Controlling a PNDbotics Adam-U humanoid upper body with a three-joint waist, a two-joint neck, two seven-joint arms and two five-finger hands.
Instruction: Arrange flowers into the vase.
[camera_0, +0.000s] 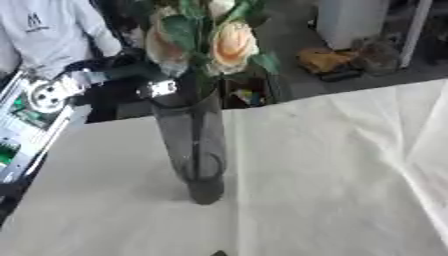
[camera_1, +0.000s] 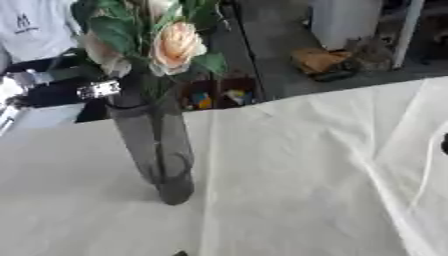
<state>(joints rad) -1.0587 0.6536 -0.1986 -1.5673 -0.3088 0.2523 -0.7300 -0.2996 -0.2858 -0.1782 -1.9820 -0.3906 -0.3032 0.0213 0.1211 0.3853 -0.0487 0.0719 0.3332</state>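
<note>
Flowers: peach-and-cream roses with green leaves (camera_0: 232, 42) already sit in the tall smoked-glass cylinder vase (camera_0: 194, 150), upright on the wrinkled white tablecloth (camera_0: 332, 175). Vase looks top-heavy, glass slippery and fragile; stems look light and bendy, best held low. Left hand (camera_0: 153, 87) is at the rim; fingers' state unclear. Right hand out of view.
</note>
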